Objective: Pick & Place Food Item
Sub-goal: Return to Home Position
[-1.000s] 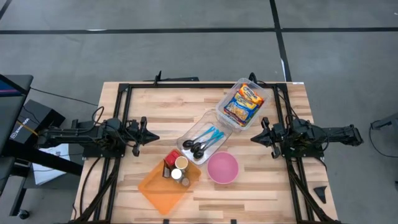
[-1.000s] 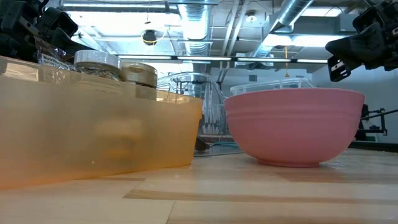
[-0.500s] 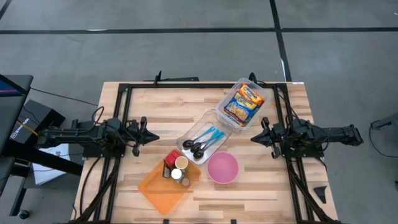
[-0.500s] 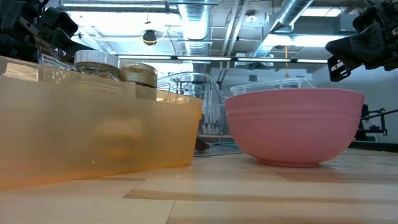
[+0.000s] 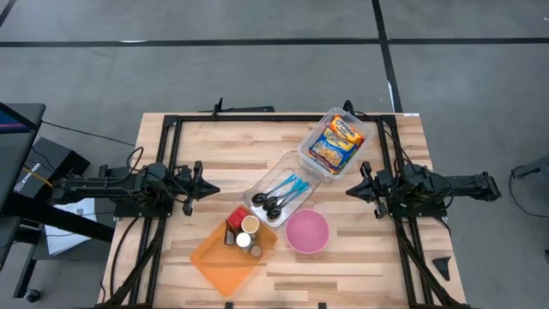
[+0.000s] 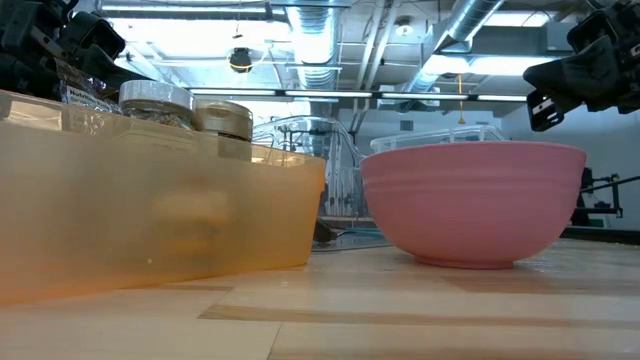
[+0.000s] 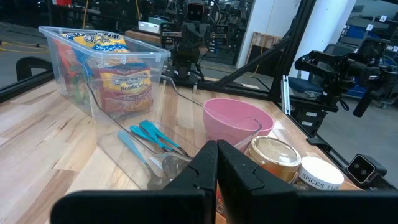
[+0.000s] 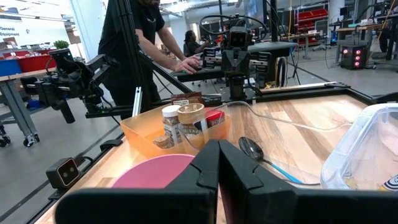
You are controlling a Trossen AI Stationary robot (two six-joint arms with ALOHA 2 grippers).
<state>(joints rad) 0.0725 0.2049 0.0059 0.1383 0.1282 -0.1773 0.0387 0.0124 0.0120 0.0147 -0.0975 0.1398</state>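
Jars (image 5: 249, 227) in bin (image 5: 220, 263) beside bowl (image 5: 307, 233)

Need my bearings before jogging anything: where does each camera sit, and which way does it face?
High view: overhead, straight down on the table; both arms whole, left gripper and right gripper pointing inward.
Low view: tabletop height, level past orange bin and pink bowl; arm parts in upper corners.
Left wrist view: on left arm, facing the right gripper; own shut fingers in foreground.
Right wrist view: on right arm, facing the left gripper; own shut fingers in foreground.
Shared: all four show the pink bowl.
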